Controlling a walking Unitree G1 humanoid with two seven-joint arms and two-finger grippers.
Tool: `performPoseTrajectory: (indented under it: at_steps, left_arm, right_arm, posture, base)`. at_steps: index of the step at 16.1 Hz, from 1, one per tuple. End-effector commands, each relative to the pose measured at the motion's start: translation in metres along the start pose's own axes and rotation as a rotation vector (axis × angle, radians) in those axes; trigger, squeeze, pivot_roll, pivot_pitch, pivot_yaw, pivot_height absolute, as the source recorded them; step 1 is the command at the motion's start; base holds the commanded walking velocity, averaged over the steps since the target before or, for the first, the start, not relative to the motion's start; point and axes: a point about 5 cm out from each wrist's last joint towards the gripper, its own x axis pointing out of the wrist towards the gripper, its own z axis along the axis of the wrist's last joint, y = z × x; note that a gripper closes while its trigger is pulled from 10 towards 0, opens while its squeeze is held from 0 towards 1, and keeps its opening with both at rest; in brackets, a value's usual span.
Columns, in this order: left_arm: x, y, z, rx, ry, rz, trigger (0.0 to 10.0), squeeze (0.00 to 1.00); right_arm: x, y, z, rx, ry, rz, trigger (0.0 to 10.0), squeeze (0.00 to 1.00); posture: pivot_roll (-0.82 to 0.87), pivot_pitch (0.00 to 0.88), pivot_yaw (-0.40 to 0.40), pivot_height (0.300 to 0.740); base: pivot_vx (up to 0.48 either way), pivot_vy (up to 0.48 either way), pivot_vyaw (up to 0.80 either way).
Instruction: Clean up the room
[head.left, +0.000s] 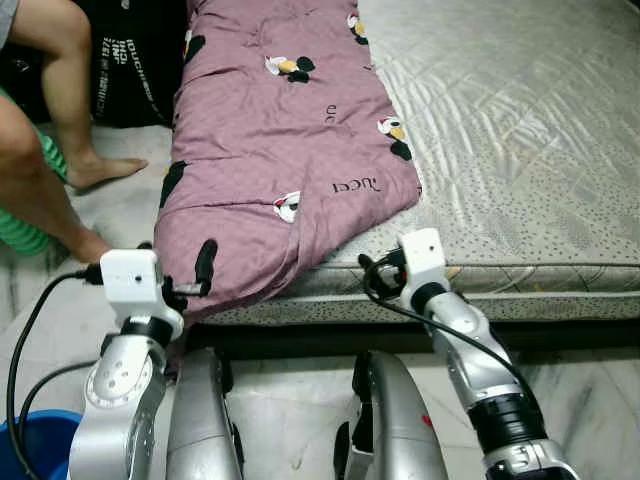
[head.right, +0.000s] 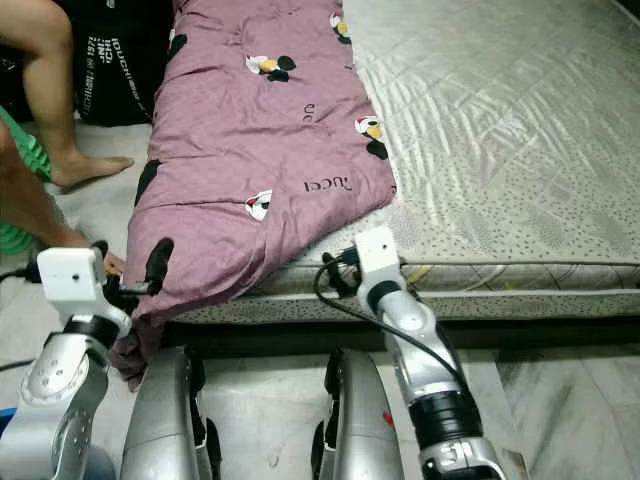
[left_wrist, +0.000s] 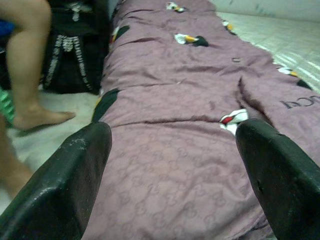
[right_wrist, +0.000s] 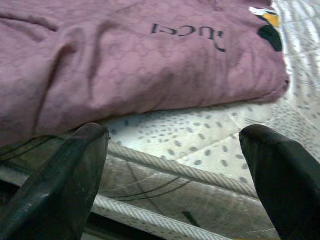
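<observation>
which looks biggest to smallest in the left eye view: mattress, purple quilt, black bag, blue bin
1. mattress
2. purple quilt
3. black bag, cut off by the frame
4. blue bin, mostly out of frame, so its rank is unsure

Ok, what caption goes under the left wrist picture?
Open left gripper at the purple blanket, a person's leg nearby.

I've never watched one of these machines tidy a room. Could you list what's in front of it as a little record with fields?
Bed: bare patterned mattress
Cover: purple blanket, folded along the mattress's left side, its corner hanging over the near edge
Left pincer: open, at the hanging corner
Right pincer: open, at the mattress's near edge
Bystander: a person's bare legs on the floor, left of the bed
</observation>
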Motion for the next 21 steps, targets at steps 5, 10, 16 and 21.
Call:
performPoseTrajectory:
  at_steps: [5,10,16,21]
  left_arm:
    - [-0.001,-0.005,-0.001,-0.003,0.014,-0.026,10.0,0.00]
    - [-0.001,-0.007,-0.002,-0.017,0.020,-0.032,10.0,0.00]
    - [-0.008,-0.003,-0.006,0.016,0.060,0.022,10.0,0.00]
    - [-0.044,0.032,-0.009,0.161,0.114,0.231,10.0,0.00]
  right_arm:
    - [-0.005,0.000,-0.007,-0.007,0.015,0.016,10.0,0.00]
    - [-0.005,0.000,-0.008,-0.031,0.021,0.032,10.0,0.00]
    - [-0.007,0.008,-0.008,-0.025,0.012,0.116,10.0,0.00]
    - [0.006,0.038,0.001,-0.057,0.022,0.417,10.0,0.00]
  posture:
    - [-0.02,0.172,-0.075,0.540]
    - [-0.02,0.175,-0.079,0.540]
    - [0.00,0.183,-0.079,0.540]
    - [0.09,0.208,-0.099,0.540]
  base:
    - [0.314,0.000,0.00]
    - [0.329,0.000,0.00]
    - [0.042,0.000,0.00]
    - [0.000,0.000,0.00]
